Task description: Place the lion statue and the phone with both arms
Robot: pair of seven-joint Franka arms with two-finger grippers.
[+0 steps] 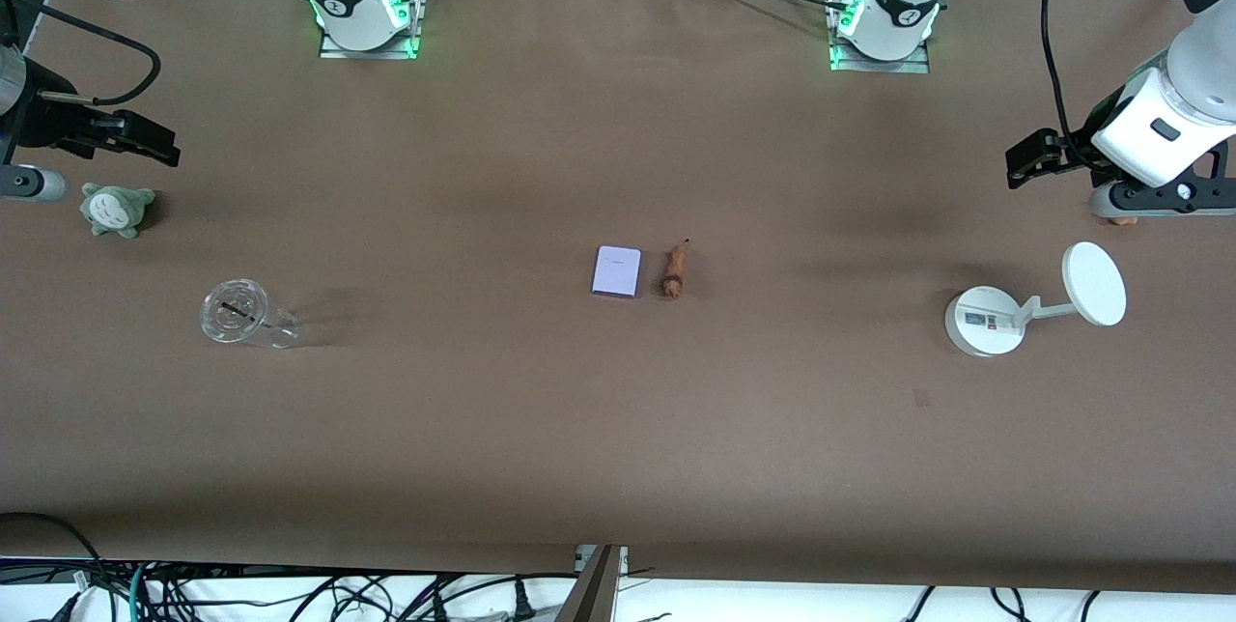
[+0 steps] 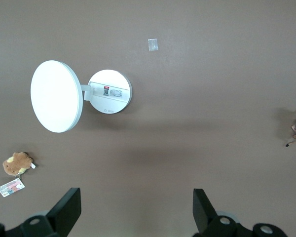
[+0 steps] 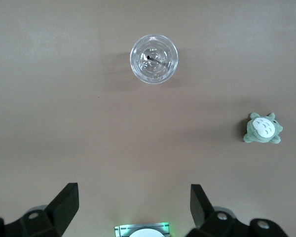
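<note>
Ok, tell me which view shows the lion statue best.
The front view: the whole lion statue lies in the open beside the phone. The left wrist view catches only part of it at the picture's edge; the right wrist view shows none.

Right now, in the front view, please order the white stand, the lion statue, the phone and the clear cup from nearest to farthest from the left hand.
1. white stand, at the left arm's end, closest to the left hand.
2. lion statue, mid-table.
3. phone, beside the statue.
4. clear cup, toward the right arm's end.

Both arms wait, raised at their own ends of the table; the left gripper (image 1: 1025, 161) and right gripper (image 1: 153, 145) hang with fingers spread wide, holding nothing
</note>
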